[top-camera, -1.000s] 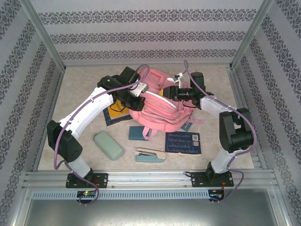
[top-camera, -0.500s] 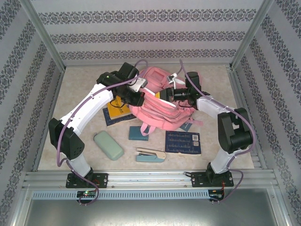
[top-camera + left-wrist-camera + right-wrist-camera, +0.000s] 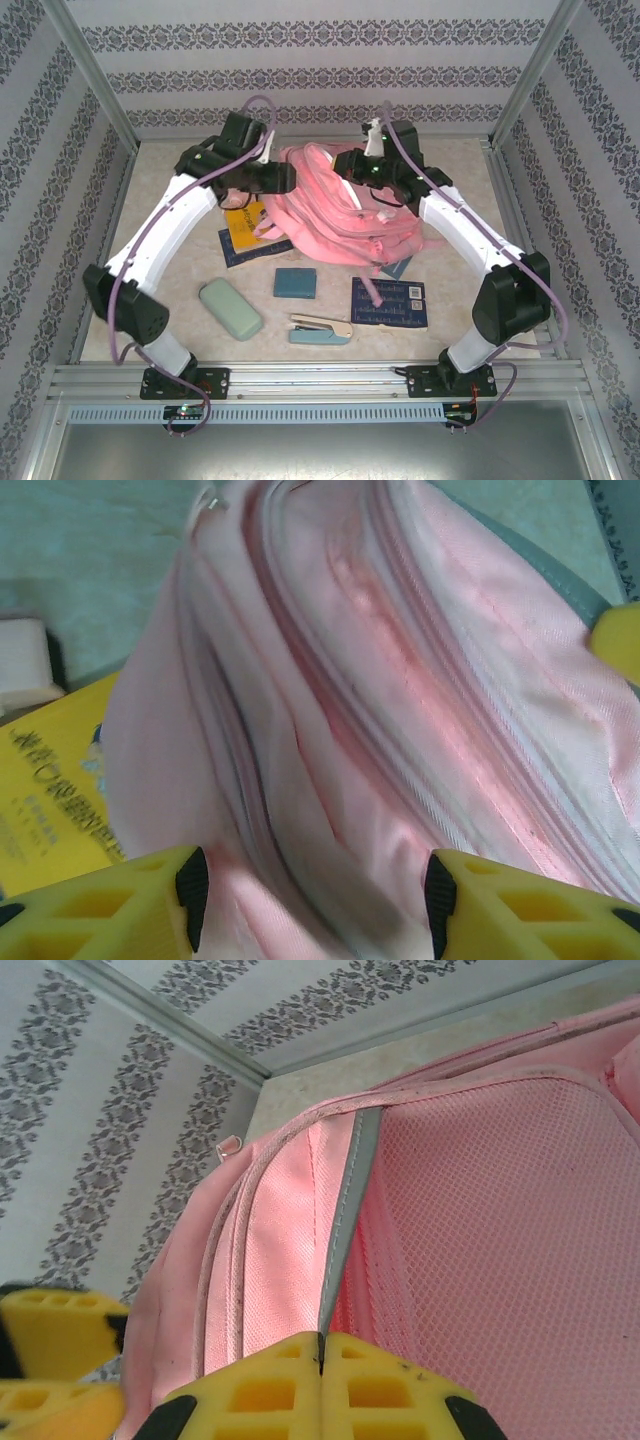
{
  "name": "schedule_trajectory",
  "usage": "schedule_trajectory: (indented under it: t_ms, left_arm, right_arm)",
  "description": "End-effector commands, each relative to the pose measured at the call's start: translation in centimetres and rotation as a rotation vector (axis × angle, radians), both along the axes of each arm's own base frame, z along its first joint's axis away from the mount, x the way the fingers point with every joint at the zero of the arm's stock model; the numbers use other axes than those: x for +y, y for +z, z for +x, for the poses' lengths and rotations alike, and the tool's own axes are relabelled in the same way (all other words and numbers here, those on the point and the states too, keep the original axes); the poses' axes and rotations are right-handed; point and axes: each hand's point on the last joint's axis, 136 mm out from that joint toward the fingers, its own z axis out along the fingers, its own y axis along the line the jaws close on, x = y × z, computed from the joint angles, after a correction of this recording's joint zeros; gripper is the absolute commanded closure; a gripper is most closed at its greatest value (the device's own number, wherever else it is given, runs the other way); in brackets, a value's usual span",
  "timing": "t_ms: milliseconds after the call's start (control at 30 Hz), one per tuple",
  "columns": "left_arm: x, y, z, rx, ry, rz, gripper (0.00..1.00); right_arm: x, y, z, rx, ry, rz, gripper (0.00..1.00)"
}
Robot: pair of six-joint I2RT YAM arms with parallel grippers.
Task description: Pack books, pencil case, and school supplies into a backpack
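Note:
The pink backpack (image 3: 340,215) stands bunched up in the middle of the table, its top edge lifted. My right gripper (image 3: 347,166) is shut on it, pinching the grey reflective stripe (image 3: 345,1230) between its fingertips (image 3: 321,1355). My left gripper (image 3: 310,890) is open, its jaws apart over loose pink fabric (image 3: 400,680) at the backpack's left side (image 3: 283,178). A yellow book (image 3: 243,222) lies on a navy one (image 3: 240,255) under the backpack's left edge. In front lie a teal-blue book (image 3: 295,283), a navy book (image 3: 390,301), the mint pencil case (image 3: 230,308) and the stapler (image 3: 320,330).
A small blue item (image 3: 398,268) pokes out from under the backpack's right side. A pink strap (image 3: 372,290) hangs over the navy book. Patterned walls with metal posts close in the table at the left, right and back.
Both arms moved toward the back and raised the backpack. The right gripper shut on the stripe. The left gripper, shut before, has opened off the fabric.

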Motion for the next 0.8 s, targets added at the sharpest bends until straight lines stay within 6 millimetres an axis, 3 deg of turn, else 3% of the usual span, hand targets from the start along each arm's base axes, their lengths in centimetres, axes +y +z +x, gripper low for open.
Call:
schedule_trajectory:
  t_ms: [0, 133, 333, 400, 500, 600, 767]
  left_arm:
    - [1.5, 1.5, -1.2, -0.055, 0.084, -0.034, 0.4]
    - [3.6, -0.3, -3.1, -0.071, 0.119, 0.027, 0.39]
    - [3.6, -2.7, -5.5, -0.007, 0.098, -0.006, 0.39]
    - [3.5, -3.0, -6.2, 0.0, 0.088, -0.022, 0.39]
    - [3.3, -3.2, -7.3, 0.016, 0.055, -0.035, 0.4]
    - [2.7, -3.5, -8.6, 0.044, 0.004, -0.063, 0.41]
    - [2.1, -4.8, -10.0, 0.084, -0.038, -0.082, 0.42]
  right_arm:
    - [0.5, 0.9, 1.7, 0.007, -0.124, -0.036, 1.0]
    - [2.5, -2.2, 2.5, 0.047, -0.128, -0.108, 1.0]
    - [6.9, -6.6, 3.5, 0.142, -0.123, -0.076, 0.99]
    - [8.8, -6.8, 3.3, 0.143, -0.066, -0.081, 0.72]
    - [9.5, -5.8, 3.0, 0.056, 0.043, -0.135, 0.49]
    - [8.6, -5.8, 1.9, -0.008, 0.203, -0.185, 0.38]
    - [3.7, -7.4, 1.0, -0.013, 0.255, -0.341, 0.36]
